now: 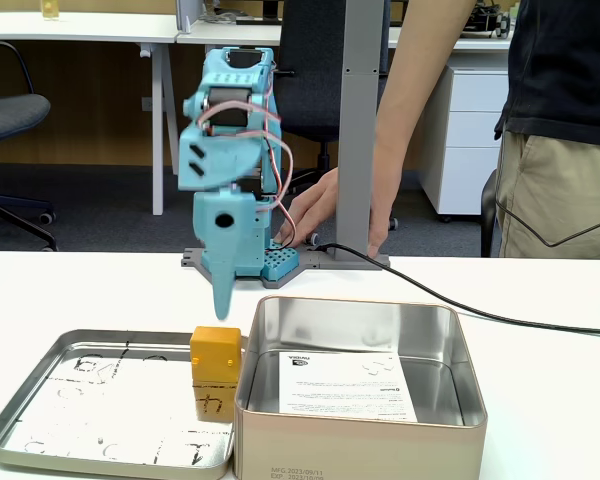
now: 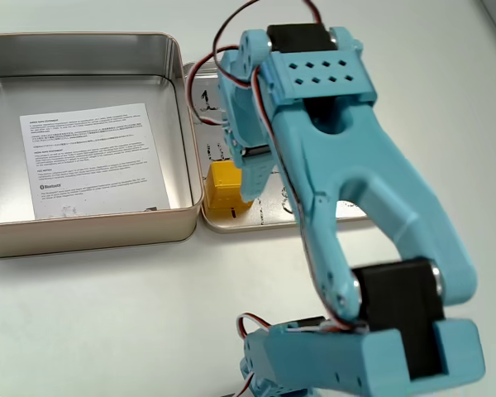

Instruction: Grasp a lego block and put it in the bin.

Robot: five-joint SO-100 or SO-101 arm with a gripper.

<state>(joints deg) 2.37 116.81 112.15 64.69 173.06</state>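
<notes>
The yellow-orange lego block (image 1: 216,372) stands at the right end of a shallow metal tray (image 1: 100,410), right against the outer wall of the bin (image 1: 360,440). The bin is a deep silver tin with a printed white sheet on its floor. My teal gripper (image 1: 223,308) points straight down, its tip hanging a little above and behind the block, apart from it. From this side its jaws overlap, so their gap is hidden. In the fixed view from behind the arm, the block (image 2: 223,188) sits beside the bin (image 2: 91,231), with the gripper (image 2: 250,186) just to its right and mostly covered by the arm.
A person stands behind the table with a hand (image 1: 315,210) near the arm's base. A black cable (image 1: 460,305) runs across the table behind the bin. The tray (image 2: 231,223) lies partly under the arm.
</notes>
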